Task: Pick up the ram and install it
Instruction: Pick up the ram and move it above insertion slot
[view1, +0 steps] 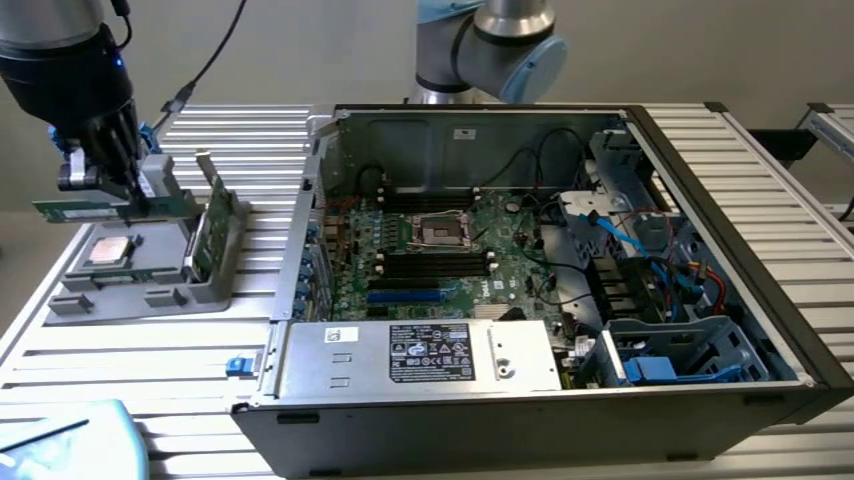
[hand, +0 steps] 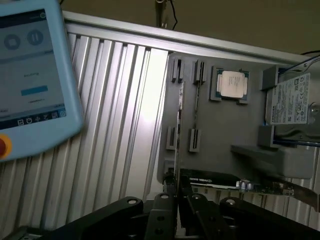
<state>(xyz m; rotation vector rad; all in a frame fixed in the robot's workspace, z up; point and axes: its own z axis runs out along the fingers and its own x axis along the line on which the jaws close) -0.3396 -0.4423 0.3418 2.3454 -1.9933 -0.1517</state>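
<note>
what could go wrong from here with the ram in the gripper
1. The gripper holds the ram with a long end sticking out, so it may tilt or slip in the grip.
2. The upright card in the grey tray stands close to the ram's other end and could be clipped.
3. The case wall and loose cables crowd the way to the black slots.

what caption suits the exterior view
Gripper holds the long thin green ram stick above the grey parts tray beside the open black computer case
</note>
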